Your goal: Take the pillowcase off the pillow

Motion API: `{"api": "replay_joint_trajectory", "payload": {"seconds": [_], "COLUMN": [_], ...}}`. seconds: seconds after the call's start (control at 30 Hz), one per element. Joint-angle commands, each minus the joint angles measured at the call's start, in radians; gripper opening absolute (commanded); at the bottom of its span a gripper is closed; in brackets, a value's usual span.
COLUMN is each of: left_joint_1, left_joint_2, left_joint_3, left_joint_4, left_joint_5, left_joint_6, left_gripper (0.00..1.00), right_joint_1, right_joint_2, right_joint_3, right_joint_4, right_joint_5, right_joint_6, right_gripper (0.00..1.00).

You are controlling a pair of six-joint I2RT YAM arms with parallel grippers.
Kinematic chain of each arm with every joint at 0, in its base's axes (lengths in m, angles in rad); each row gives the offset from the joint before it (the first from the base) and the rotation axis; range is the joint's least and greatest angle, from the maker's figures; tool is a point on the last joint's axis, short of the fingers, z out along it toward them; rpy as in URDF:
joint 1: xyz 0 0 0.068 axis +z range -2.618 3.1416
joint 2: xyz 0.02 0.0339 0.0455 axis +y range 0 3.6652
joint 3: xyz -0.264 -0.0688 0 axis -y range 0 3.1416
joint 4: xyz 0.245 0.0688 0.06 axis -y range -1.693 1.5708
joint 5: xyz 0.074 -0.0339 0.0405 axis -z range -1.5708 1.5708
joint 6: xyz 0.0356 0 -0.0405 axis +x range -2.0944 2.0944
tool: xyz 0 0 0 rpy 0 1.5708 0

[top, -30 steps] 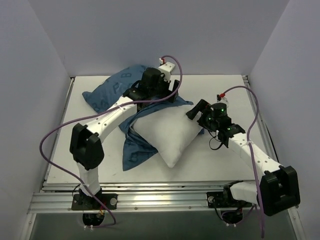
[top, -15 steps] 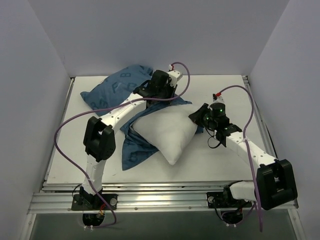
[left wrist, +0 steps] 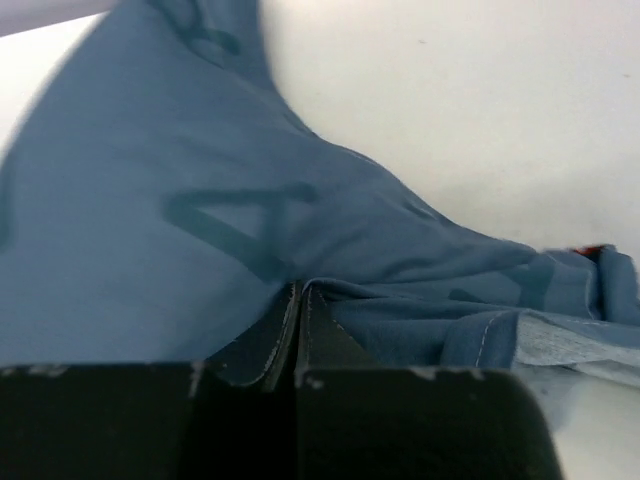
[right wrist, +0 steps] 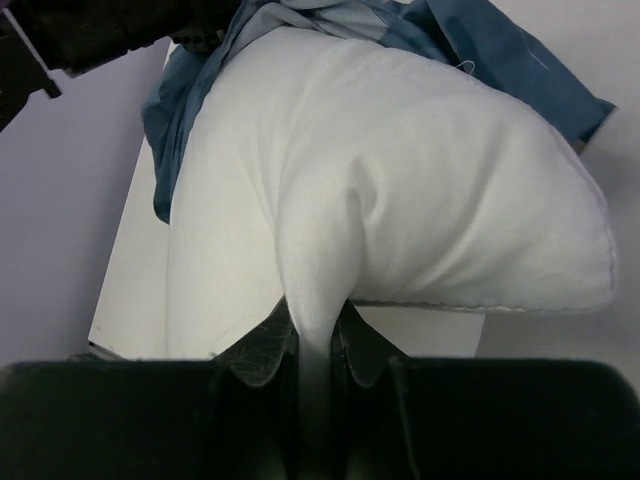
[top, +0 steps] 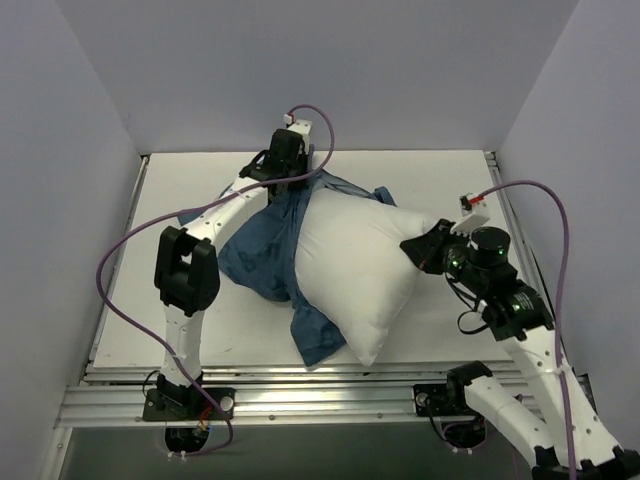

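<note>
The plump white pillow (top: 350, 270) lies across the middle of the table, mostly bare. The blue printed pillowcase (top: 262, 250) is bunched along its left side and far edge, still around the pillow's left end. At the far edge my left gripper (top: 284, 178) is shut on a fold of the pillowcase (left wrist: 200, 200), the jaws pinched together on the blue cloth (left wrist: 300, 292). My right gripper (top: 422, 250) is shut on the pillow's right corner. In the right wrist view a tongue of white pillow (right wrist: 400, 180) runs down between the fingers of that gripper (right wrist: 318, 325), and blue pillowcase (right wrist: 500, 50) shows beyond.
The white table (top: 450, 180) is boxed in by pale walls on three sides. Purple cables (top: 130, 250) loop off both arms. The metal rail (top: 320, 400) with the arm bases runs along the near edge. The pillow's near corner lies close to that edge.
Both grippers closed. The left one pulled the pillowcase back and to the left, and the right one drew the pillow to the right. Much more white pillow is bare now.
</note>
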Motion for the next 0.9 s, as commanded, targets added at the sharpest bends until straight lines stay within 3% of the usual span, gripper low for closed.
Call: {"api": "replay_joint_trajectory", "payload": {"seconds": [0.0,0.23,0.4,0.47,0.53,0.57,0.6,0.63,0.7,0.73,0.8,0.83,0.87], "left_joint_1": [0.154,0.214,0.184,0.132,0.096,0.067,0.056,0.049,0.035,0.032,0.015,0.009,-0.004], "left_joint_2": [0.008,0.048,0.025,-0.056,-0.128,-0.198,-0.234,-0.266,-0.36,-0.392,-0.502,-0.538,-0.608], "left_joint_3": [-0.008,-0.034,-0.018,-0.052,-0.119,-0.138,-0.156,-0.181,-0.201,-0.218,-0.29,-0.319,-0.378], "left_joint_4": [0.039,0.048,0.005,0.033,0.088,0.1,0.109,0.106,0.077,0.073,0.07,0.068,0.066], "left_joint_5": [-0.301,-0.373,-0.228,-0.171,-0.146,-0.144,-0.143,-0.134,-0.112,-0.108,-0.089,-0.083,-0.075], "left_joint_6": [0.012,0.014,-0.092,-0.127,-0.138,-0.141,-0.149,-0.162,-0.184,-0.204,-0.215,-0.23,-0.233], "left_gripper": [0.02,0.02,0.04,0.08,0.26,0.34,0.5,0.56,0.7,0.83,0.91,0.97,0.98], "right_joint_1": [-0.007,-0.007,-0.009,-0.007,-0.007,-0.009,-0.007,-0.009,-0.007,-0.006,-0.004,-0.003,-0.003], "right_joint_2": [-0.111,-0.156,-0.108,-0.05,0.002,0.052,0.076,0.099,0.169,0.194,0.261,0.283,0.309], "right_joint_3": [0.146,0.23,0.106,0.072,0.052,0.051,0.051,0.051,0.063,0.071,0.109,0.124,0.155], "right_joint_4": [-0.258,-0.333,-0.233,-0.182,-0.123,-0.101,-0.058,-0.032,0.015,0.026,0.026,0.019,0.013], "right_joint_5": [-0.001,0.057,0.117,0.138,0.176,0.183,0.19,0.198,0.229,0.239,0.279,0.284,0.317], "right_joint_6": [-0.068,-0.083,-0.077,-0.079,-0.086,-0.09,-0.091,-0.096,-0.097,-0.103,-0.125,-0.132,-0.152], "right_gripper": [0.0,0.0,0.0,0.0,0.02,0.06,0.12,0.23,0.35,0.5,0.64,0.78,0.83]}}
